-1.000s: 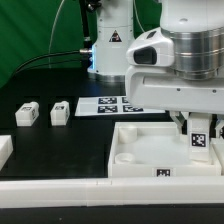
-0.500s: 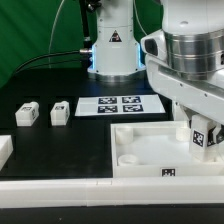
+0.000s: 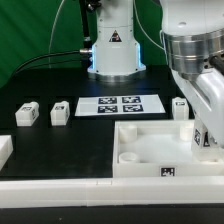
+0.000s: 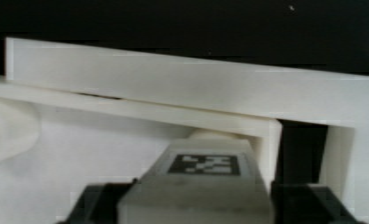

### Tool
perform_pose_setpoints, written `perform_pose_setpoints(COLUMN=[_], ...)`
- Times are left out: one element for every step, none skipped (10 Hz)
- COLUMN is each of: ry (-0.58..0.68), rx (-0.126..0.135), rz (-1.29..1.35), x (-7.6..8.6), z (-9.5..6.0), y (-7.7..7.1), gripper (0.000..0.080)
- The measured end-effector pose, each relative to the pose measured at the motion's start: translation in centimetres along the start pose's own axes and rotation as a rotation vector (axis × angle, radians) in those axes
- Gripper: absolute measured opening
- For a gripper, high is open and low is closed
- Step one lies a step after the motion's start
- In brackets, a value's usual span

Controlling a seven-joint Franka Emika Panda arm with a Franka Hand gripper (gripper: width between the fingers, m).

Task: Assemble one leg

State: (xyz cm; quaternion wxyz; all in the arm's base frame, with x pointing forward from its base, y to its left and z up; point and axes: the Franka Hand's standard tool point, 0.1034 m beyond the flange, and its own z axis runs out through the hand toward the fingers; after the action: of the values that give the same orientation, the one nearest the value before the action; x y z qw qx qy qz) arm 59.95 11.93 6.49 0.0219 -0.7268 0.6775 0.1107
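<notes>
My gripper [image 3: 206, 138] is shut on a leg [image 3: 204, 137], a small white block with a black-and-white tag, at the exterior view's right edge. It holds the leg over the right end of the large white tray-like part [image 3: 150, 152]. In the wrist view the leg [image 4: 207, 170] sits between the two dark fingers [image 4: 110, 203] of the gripper [image 4: 206, 197], above a corner of the tray-like part [image 4: 145, 85]. Two more legs [image 3: 27, 113] [image 3: 60, 111] lie at the left. A third leg [image 3: 180, 107] stands behind the tray-like part.
The marker board [image 3: 120, 104] lies on the black table behind the tray-like part. A white part [image 3: 5, 150] pokes in at the left edge. The robot base [image 3: 112, 45] stands at the back. A white ledge runs along the front.
The gripper has turned with the leg in it, over the tray-like part's right end. The leg behind it now shows.
</notes>
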Motion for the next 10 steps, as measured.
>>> perform_pose_setpoints(ry=[0.000, 0.000, 0.000, -0.001, -0.005, -0.010, -0.015, -0.021, -0.024, -0.030], rx=[0.000, 0.000, 0.000, -0.012, -0.029, -0.050, -0.071, -0.083, -0.089, -0.098], rz=[-0.020, -0.021, -0.070, -0.122, -0.281, -0.392, -0.551, -0.719, -0.855, -0.996], x=[0.0, 0.0, 0.0, 0.0, 0.1, 0.1, 0.1, 0.2, 0.4, 0.5], z=[0.0, 0.0, 0.0, 0.0, 0.0, 0.0, -0.2, -0.6, -0.9, -1.1], y=[0.0, 0.0, 0.0, 0.1, 0.4, 0.6, 0.8, 0.8, 0.7, 0.7], gripper=[0.0472, 0.0589, 0.0589, 0.0639, 0.0646, 0.0646, 0.0646, 0.0649, 0.0649, 0.0649])
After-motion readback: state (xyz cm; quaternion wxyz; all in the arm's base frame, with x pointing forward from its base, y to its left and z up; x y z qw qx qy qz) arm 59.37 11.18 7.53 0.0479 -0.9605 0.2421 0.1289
